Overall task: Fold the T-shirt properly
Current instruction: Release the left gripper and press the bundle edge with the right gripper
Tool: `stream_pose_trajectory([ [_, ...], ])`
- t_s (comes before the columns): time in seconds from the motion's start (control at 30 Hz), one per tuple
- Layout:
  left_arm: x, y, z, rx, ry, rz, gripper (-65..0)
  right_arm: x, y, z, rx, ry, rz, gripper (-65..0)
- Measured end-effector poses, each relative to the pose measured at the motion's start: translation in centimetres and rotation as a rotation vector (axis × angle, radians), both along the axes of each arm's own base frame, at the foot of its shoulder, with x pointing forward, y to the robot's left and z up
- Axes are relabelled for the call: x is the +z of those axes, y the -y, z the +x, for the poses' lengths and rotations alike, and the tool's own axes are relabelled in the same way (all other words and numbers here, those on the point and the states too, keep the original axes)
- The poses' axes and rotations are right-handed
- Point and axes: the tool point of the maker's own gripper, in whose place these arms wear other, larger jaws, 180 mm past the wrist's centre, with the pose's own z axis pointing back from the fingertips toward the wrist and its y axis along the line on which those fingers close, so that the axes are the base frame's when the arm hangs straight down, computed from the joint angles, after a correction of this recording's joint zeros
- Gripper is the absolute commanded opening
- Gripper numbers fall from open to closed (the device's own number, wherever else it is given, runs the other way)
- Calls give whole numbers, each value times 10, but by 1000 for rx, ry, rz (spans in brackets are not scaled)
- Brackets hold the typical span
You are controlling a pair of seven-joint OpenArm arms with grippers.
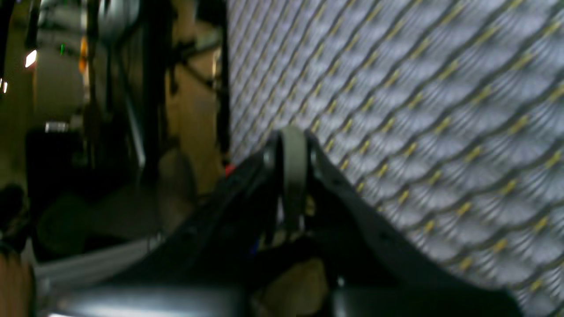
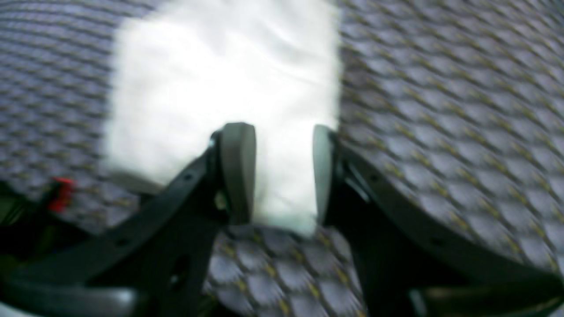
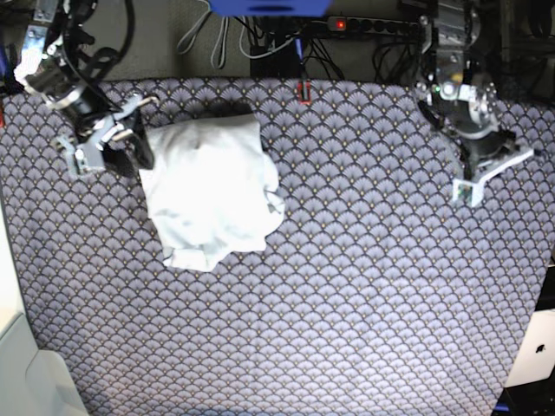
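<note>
The T-shirt (image 3: 208, 191) is a white, wrinkled bundle lying left of centre on the patterned table cover (image 3: 364, 286). My right gripper (image 3: 132, 152) sits at the shirt's upper left edge. In the right wrist view it (image 2: 280, 171) is open, and the T-shirt (image 2: 220, 79) spreads out just beyond and between its grey pads (image 2: 238, 167); I cannot tell if they touch the cloth. My left gripper (image 3: 468, 186) hovers far to the right, well away from the shirt. Its fingers (image 1: 293, 167) are pressed together, shut with nothing in them.
A power strip (image 3: 373, 24) and cables run along the table's far edge, with a small red item (image 3: 303, 91) at the cover's rim. A blue object (image 3: 269, 7) is at the top. A white box (image 3: 26, 373) stands at the bottom left.
</note>
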Motion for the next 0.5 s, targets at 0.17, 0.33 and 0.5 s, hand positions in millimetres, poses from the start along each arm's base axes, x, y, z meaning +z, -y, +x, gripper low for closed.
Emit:
stream_pose_trajectory([
  [0.17,-29,1,-42,-4,-126,-17,-648,8,-48,13,130,36,51,-455],
  [0.33,-50,15,-65,-53,-174,-86,-648,6,-91,17,246,30,104,-455],
  [0.5,-72,26,-96,-35,-251,-200,-649,-20,-120,19,325,-43,148,-455],
])
